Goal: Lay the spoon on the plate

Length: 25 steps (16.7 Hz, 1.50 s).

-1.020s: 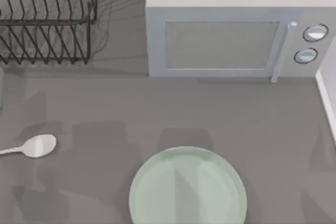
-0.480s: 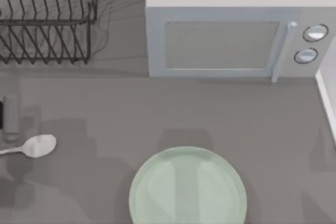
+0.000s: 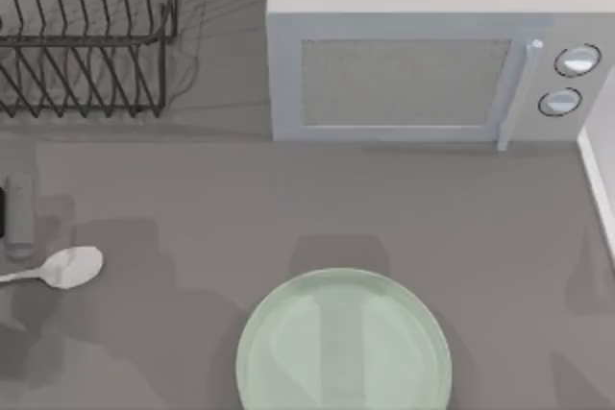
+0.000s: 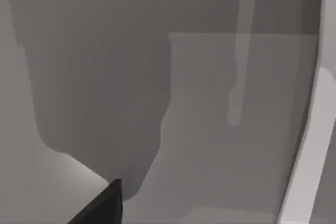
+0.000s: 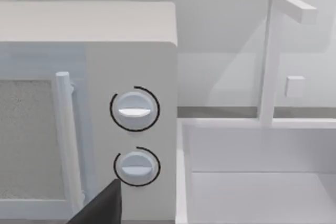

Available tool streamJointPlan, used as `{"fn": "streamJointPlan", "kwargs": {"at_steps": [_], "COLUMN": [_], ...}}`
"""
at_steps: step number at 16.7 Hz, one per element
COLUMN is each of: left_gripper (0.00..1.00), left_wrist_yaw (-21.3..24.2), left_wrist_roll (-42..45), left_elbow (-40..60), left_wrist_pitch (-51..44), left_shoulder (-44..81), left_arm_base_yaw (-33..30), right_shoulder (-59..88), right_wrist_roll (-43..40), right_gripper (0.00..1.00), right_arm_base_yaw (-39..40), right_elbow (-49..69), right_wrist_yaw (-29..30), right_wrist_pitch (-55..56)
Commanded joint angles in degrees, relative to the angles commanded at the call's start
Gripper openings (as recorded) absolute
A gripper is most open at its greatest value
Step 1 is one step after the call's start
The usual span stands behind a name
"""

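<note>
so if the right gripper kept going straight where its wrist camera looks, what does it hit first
Probably the microwave: its front corner with the two dials fills the line ahead, with the sink just beside it. Depth is unclear.

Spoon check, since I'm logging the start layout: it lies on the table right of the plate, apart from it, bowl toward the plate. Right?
Wrong side. In the top view the spoon lies on the table left of the plate, apart from it, bowl toward the plate.
</note>
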Motion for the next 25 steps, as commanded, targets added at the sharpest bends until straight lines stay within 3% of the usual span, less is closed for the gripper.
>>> {"fn": "streamJointPlan", "kwargs": {"at_steps": [10, 18, 25], "left_gripper": [0.02, 0.00, 0.00], "left_wrist_yaw": [0.0, 0.0, 0.1], "left_wrist_roll": [0.0, 0.0, -1.4], "left_elbow": [0.0, 0.0, 7.4], "left_wrist_pitch": [0.0, 0.0, -14.5], "left_shoulder": [0.0, 0.0, -6.9], "left_arm_base_yaw": [0.0, 0.0, -0.2], "right_shoulder": [0.0, 0.0, 0.0], "right_wrist_roll": [0.0, 0.0, 0.0], "right_gripper": [1.00, 1.00, 1.00], "right_arm_base_yaw": [0.0, 0.0, 0.0], "right_elbow": [0.0, 0.0, 0.0], "right_wrist_yaw": [0.0, 0.0, 0.0], "right_wrist_pitch": [0.0, 0.0, 0.0]}}
